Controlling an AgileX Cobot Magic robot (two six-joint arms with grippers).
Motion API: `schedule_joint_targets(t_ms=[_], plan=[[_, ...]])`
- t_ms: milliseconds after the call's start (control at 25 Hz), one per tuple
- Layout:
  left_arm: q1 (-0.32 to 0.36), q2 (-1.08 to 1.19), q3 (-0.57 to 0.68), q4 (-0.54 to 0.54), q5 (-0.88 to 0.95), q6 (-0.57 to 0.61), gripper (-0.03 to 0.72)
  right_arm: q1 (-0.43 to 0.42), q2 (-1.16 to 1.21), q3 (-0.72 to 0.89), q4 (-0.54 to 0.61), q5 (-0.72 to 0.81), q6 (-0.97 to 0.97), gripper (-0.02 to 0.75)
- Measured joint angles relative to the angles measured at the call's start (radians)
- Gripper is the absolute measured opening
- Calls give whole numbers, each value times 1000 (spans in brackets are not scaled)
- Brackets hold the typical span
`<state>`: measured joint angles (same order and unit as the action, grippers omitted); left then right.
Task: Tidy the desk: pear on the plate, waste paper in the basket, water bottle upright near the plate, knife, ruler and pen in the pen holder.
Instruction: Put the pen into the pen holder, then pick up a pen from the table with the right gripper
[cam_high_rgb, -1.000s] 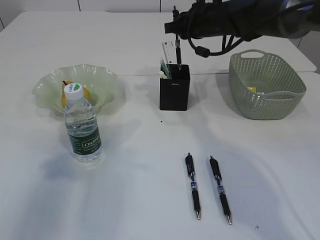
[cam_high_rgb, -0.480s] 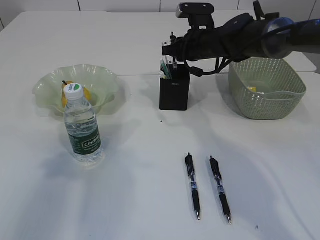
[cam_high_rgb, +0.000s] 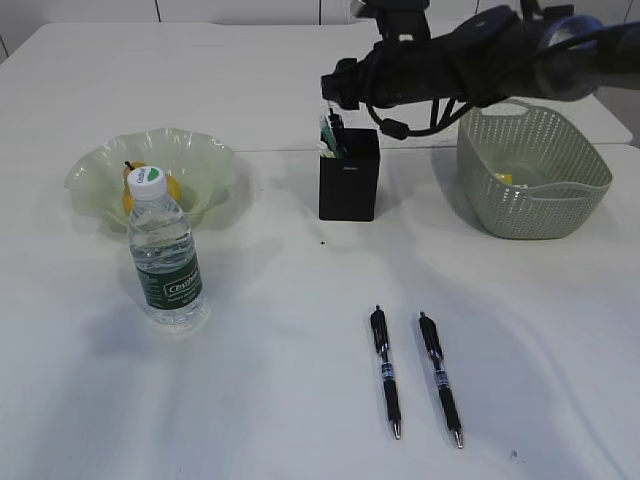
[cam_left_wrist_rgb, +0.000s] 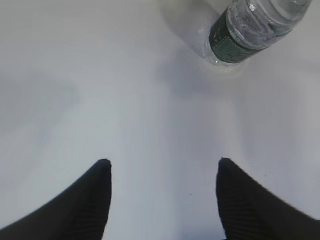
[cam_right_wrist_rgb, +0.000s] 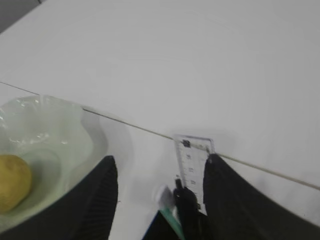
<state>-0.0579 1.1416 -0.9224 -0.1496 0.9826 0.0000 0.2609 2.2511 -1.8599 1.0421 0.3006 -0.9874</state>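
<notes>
The black pen holder (cam_high_rgb: 349, 174) stands mid-table with a clear ruler (cam_right_wrist_rgb: 193, 170), a green-handled knife (cam_right_wrist_rgb: 169, 209) and a black pen (cam_right_wrist_rgb: 185, 207) standing in it. My right gripper (cam_high_rgb: 336, 88) hangs open just above it, its fingers (cam_right_wrist_rgb: 159, 162) apart on either side of the pen top. Two black pens (cam_high_rgb: 386, 370) (cam_high_rgb: 440, 378) lie at the front. The water bottle (cam_high_rgb: 165, 254) stands upright by the green plate (cam_high_rgb: 205, 160) that holds the pear (cam_high_rgb: 130, 197). My left gripper (cam_left_wrist_rgb: 162, 165) is open over bare table near the bottle's base (cam_left_wrist_rgb: 235, 40).
A green basket (cam_high_rgb: 530, 170) stands at the right with a scrap of paper inside. The plate and pear (cam_right_wrist_rgb: 11, 182) also show at the left of the right wrist view. A seam between two tabletops runs behind the pen holder.
My right gripper lowered a pen into the pen holder, let go of it and rose slightly. The pen now stands in the holder. Nothing else moved.
</notes>
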Motion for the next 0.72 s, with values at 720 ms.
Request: schedule_joint_targets(t_ms=[720], plan=[[0,0,0,0,60,0,466,0,-345,0,-708,701,723,409]])
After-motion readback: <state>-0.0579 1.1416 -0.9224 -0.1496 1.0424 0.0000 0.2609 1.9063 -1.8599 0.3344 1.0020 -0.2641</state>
